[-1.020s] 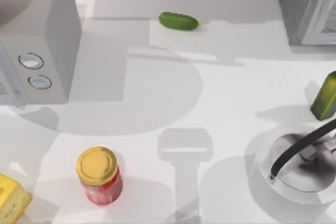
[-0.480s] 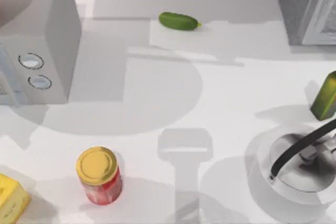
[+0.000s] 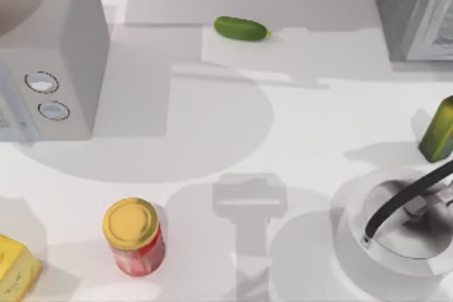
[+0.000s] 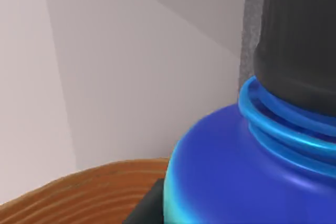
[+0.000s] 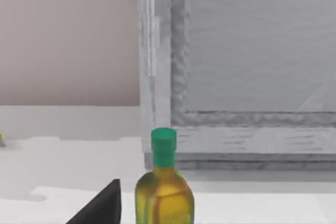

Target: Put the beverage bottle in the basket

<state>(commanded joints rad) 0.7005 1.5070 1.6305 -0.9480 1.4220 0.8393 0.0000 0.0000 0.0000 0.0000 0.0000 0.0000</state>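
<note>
The bottle (image 4: pixel 247 182) looms close before the left wrist camera, blue shoulder under a black cap (image 4: pixel 299 40), a brown ribbed rim (image 4: pixel 89 195) beside it; where it stands on the worktop (image 3: pixel 297 125) cannot be told, nor either hand's state. From above, a kettle (image 3: pixel 354 235) sits at the right edge, a green bottle (image 3: pixel 437 131) just beyond, a red jar (image 3: pixel 134 237) at lower left.
</note>
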